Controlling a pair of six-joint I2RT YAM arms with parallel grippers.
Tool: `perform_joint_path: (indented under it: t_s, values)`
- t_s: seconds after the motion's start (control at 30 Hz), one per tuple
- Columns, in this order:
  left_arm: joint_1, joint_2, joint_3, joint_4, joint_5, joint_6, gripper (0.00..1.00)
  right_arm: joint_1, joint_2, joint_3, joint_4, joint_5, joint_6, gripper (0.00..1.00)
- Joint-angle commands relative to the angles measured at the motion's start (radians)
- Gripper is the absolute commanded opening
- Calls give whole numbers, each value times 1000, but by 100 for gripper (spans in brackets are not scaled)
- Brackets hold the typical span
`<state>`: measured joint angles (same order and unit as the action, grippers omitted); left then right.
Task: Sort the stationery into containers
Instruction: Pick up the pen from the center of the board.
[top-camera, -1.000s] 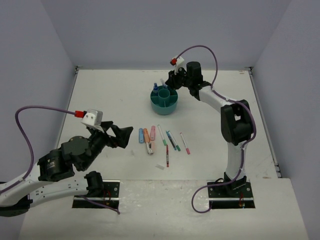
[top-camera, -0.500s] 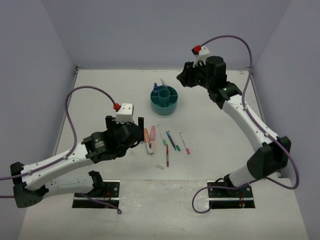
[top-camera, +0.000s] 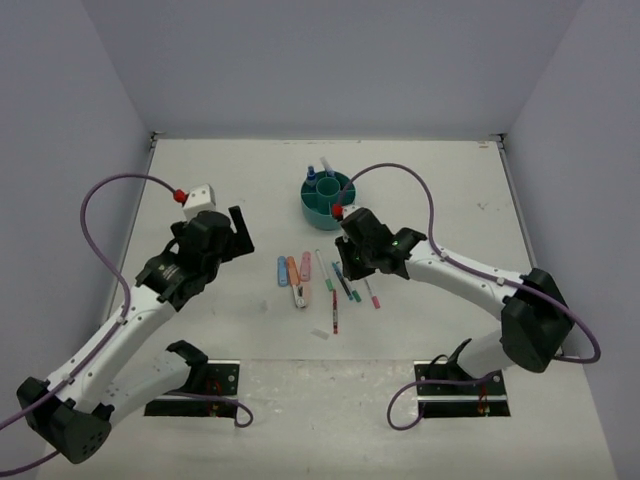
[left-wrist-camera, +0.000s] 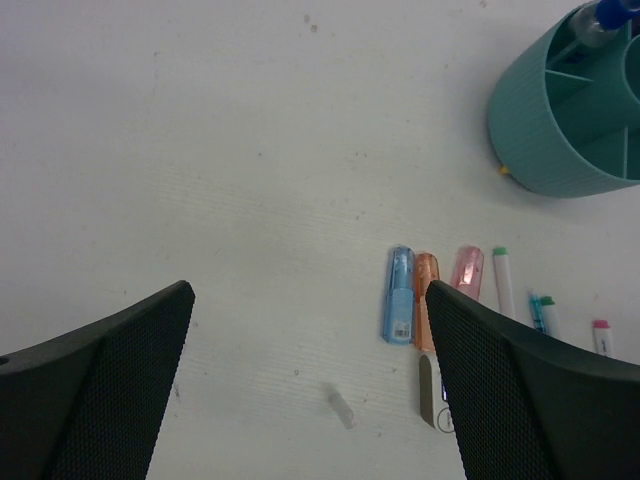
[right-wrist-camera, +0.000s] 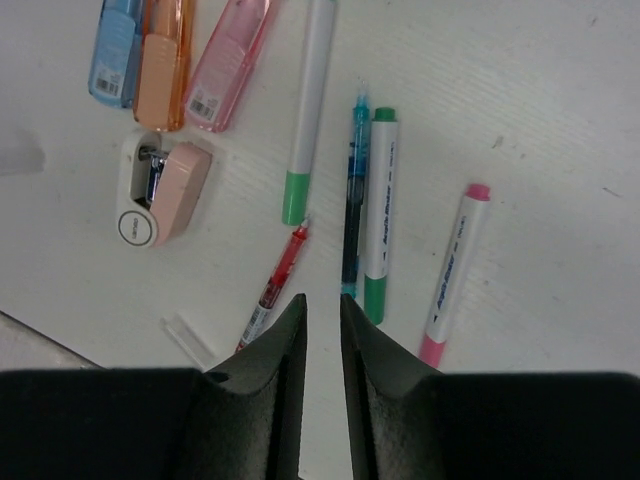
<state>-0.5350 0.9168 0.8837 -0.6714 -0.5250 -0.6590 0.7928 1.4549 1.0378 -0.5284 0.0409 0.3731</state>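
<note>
The teal organiser (top-camera: 322, 214) stands at the table's back middle with blue-topped items (top-camera: 313, 176) in it; it also shows in the left wrist view (left-wrist-camera: 560, 120). In front lie blue (left-wrist-camera: 399, 295), orange (left-wrist-camera: 426, 290) and pink (left-wrist-camera: 467, 272) markers. Beside them lie a green-capped pen (right-wrist-camera: 308, 110), a red pen (right-wrist-camera: 275, 285), a teal pen (right-wrist-camera: 353, 200), a green-capped marker (right-wrist-camera: 380, 210) and a pink-capped pen (right-wrist-camera: 455, 270). My right gripper (right-wrist-camera: 322, 310) hovers between the red and teal pens (top-camera: 345, 268), closed to a narrow slit, empty. My left gripper (left-wrist-camera: 310, 400) is wide open and empty, left of the markers (top-camera: 238, 232).
A white and pink correction-tape-like item (right-wrist-camera: 160, 190) lies below the orange marker. A small clear cap (right-wrist-camera: 188, 338) lies near the red pen, and another clear piece (left-wrist-camera: 342, 408) lies left of the white and pink item. Grey walls enclose the table on three sides.
My right arm has come from above the organiser down over the pens. My left arm has pulled back to the left, away from the markers.
</note>
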Motion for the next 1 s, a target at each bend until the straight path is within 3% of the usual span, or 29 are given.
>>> perform_joint_path:
  t_s: [0.0,0.23,0.43,0.97]
  values:
    - [6,-122,11,-21,34,128,100,29,73,29,24,41,51,20]
    - [4,-268,-67,16,50,164,100,31,211,111,14,49,27,20]
    - [4,-275,-78,27,59,168,100,28,279,177,-9,11,4,20]
    - [-3,-288,-81,27,59,164,100,24,368,196,-45,116,5,20]
